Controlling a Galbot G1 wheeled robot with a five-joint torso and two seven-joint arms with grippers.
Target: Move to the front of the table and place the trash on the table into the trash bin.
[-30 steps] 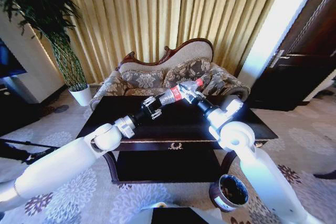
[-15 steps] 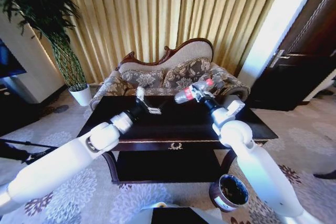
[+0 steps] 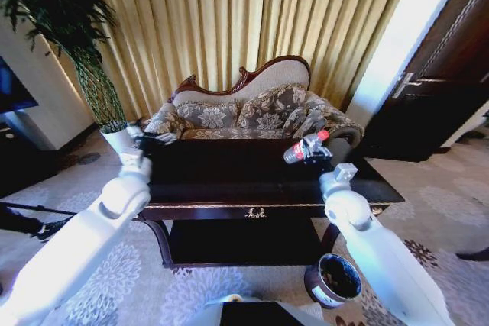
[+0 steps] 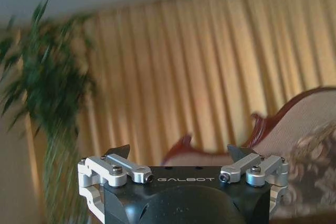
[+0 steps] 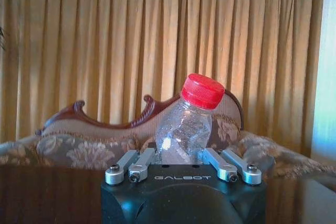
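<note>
Handoff done: bottle (image 3: 306, 147) now clamped in right claw (image 3: 312, 150) only, lifted above counter (image 3: 229, 181) toward the right end. Left claw (image 3: 147, 141) swung off to the left edge, fingers spread, empty. Just needs dropping into trash bin (image 3: 333, 280) below.

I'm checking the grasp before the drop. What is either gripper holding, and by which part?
The right gripper clamps the clear plastic bottle with a red cap around its upper body. The left gripper is open, holding nothing.
</note>
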